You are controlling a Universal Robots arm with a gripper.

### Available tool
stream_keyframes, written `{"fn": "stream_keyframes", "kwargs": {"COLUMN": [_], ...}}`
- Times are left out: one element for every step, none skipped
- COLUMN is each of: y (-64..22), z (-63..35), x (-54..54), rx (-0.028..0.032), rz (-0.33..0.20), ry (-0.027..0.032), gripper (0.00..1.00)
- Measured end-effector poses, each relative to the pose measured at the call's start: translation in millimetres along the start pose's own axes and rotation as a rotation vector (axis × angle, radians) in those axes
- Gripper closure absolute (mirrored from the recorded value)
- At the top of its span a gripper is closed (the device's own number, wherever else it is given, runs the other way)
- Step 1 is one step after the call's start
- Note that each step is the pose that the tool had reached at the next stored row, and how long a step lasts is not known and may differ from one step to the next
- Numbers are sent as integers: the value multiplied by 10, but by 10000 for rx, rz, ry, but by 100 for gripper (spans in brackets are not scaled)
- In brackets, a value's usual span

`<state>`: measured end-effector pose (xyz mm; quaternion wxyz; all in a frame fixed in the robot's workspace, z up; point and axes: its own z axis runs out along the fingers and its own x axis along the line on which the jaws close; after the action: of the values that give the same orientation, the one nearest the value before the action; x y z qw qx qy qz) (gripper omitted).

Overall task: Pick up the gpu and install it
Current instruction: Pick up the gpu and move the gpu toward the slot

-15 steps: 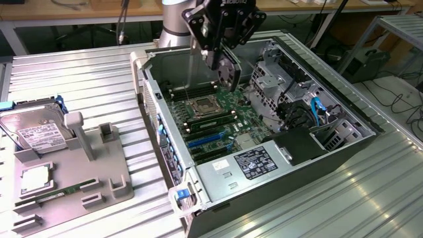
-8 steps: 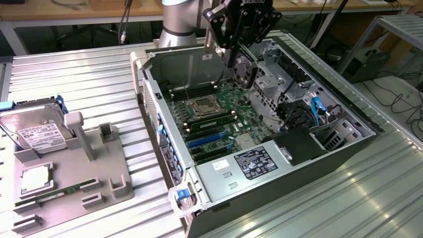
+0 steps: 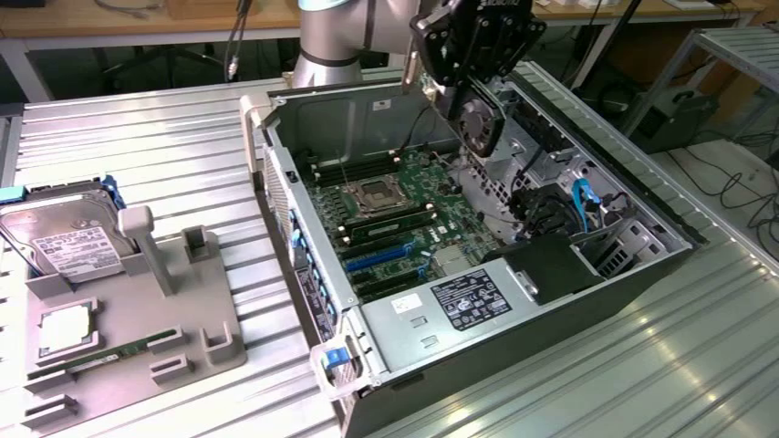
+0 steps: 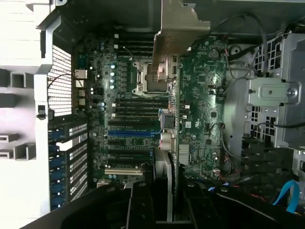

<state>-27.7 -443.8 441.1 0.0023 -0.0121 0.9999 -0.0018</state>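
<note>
The gpu (image 4: pixel 170 143) edge-on above the motherboard (image 4: pixel 126 119)

Green motherboard (image 3: pixel 402 196) with blue slots (image 3: pixel 371 259); dark gpu (image 3: pixel 486 135) with black fan (image 3: pixel 476 119).

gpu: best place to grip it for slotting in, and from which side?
Likely the top long edge, from above, as the gripper holds it now: the gpu is thin and hangs on edge, leaving its bottom edge free over the board.
</note>
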Motion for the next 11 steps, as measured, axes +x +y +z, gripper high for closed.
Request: {"fn": "stream_keyframes", "kwargs": {"y": [-1,-2,-3,-4,-5,-6,-7,-8,-9,-10,-11], "z": [0,1,2,2,3,3,3,4,4,6,8], "x": [-40,-82,-122,-161,-203,-246,-287,-336,-371,-416,-452], "rx": [0,1,0,0,0,0,1,1,2,2,1], "rz": [-1,0,1,-1,-1,1,0,-1,1,0,-1], "ry": [0,0,0,0,0,0,0,0,0,0,0], "gripper": [72,72,72,72,72,72,72,72,72,72,72]}}
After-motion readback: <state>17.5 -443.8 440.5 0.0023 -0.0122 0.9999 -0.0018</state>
